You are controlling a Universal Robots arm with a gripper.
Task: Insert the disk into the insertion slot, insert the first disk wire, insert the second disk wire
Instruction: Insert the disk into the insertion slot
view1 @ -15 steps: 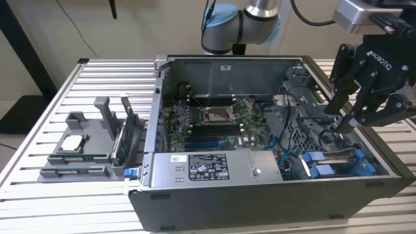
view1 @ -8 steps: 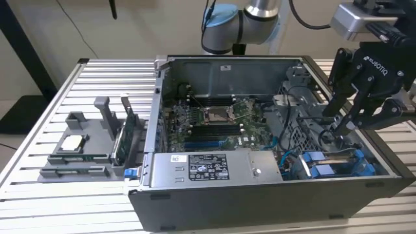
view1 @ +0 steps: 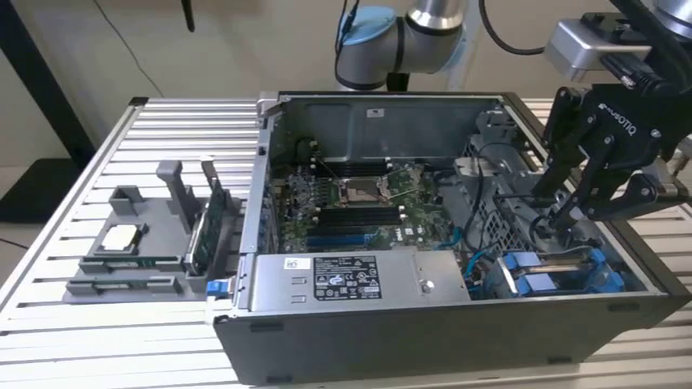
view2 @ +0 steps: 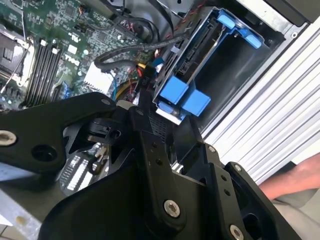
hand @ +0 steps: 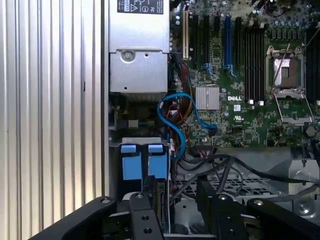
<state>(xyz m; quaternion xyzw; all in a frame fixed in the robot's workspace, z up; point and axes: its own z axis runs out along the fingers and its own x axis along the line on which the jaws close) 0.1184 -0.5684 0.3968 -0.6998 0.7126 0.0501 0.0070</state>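
The black two-fingered gripper (view1: 568, 220) hung inside the open dark grey metal computer case (view1: 433, 340), at the corner on the exterior view's right. In the first wrist view its fingers (hand: 145, 210) stood apart, with the floor of the case visible between them, so I judged it to be open and holding nothing. The flat disk in its bright blue plastic carrier frame (view1: 530, 279) lay already inside the rectangular grey insertion slot with perforated metal walls (view1: 492, 227). Its two blue handle ends (hand: 129, 165) were side by side, just beside the gripper. For this reason the step in hand seemed to be a wire and not the disk. I could not tell if any wire was plugged in. A thin bright blue cable (hand: 172, 125) curved down from the green motherboard (hand: 235, 100) to that end of the slot, and a bundle of black cables (hand: 225, 165) lay near it. To do the step well, the fingers would need to take the plug by its hard body, not by the soft cable. The plug should be held straight to the socket and pushed along one line only, without side force. The space there was narrow and full of wires, so a slow approach was wise, so that the neighbouring cables were not caught or the seated disk disturbed.
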